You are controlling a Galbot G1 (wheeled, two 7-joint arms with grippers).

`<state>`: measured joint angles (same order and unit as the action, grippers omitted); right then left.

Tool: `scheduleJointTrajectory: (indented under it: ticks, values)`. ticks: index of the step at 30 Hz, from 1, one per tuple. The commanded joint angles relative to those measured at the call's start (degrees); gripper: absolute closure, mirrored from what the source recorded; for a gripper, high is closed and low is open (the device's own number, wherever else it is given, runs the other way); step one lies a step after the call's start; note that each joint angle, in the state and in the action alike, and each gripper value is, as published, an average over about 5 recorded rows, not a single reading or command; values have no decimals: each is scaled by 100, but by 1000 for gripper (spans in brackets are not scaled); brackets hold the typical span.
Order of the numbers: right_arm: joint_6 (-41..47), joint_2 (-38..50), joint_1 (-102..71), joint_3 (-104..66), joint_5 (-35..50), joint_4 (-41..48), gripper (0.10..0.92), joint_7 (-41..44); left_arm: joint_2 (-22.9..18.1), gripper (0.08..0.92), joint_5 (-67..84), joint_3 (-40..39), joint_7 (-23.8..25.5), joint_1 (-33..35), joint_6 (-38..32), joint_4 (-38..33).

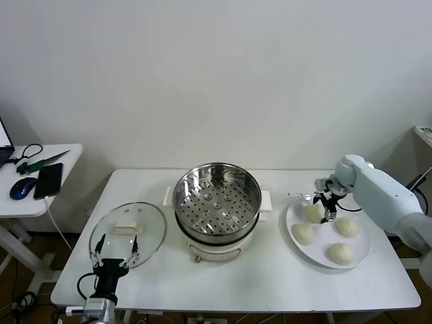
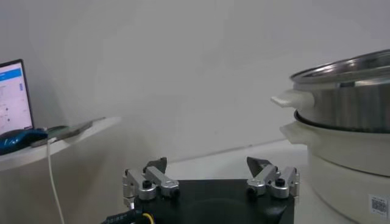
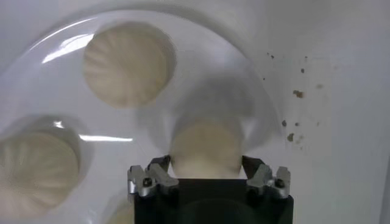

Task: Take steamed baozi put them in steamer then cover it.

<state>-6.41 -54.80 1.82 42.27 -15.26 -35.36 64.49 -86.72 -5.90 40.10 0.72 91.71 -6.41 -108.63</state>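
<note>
Four cream-white baozi lie on a white plate at the table's right. My right gripper is down over the plate's far-left baozi, and its open jaws straddle that bun's sides. Other baozi lie beside it on the plate. The steel steamer stands open mid-table with its perforated tray bare; it also shows in the left wrist view. The glass cover lies flat to the steamer's left. My left gripper is open and empty at the cover's near edge.
A white side table at the far left carries a blue mouse, a phone, scissors and a laptop corner. Dark crumbs dot the table beside the plate. The table's front edge runs just behind the left gripper.
</note>
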Motion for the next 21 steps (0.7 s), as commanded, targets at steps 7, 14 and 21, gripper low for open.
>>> scheduleJointTrajectory:
  ticks: [7, 14, 21]
  values:
    - [-106, 119, 172, 83, 139, -220, 332, 16, 6, 177, 2, 4, 1, 31, -12, -13]
    - [-608, 494, 1646, 1488, 852, -1275, 330, 228, 16, 177, 36, 17, 1, 58, -13, -51]
    - [-1349, 262, 3486, 2837, 1407, -2076, 329, 414, 7, 177, 26, -7, 10, 102, -14, -62]
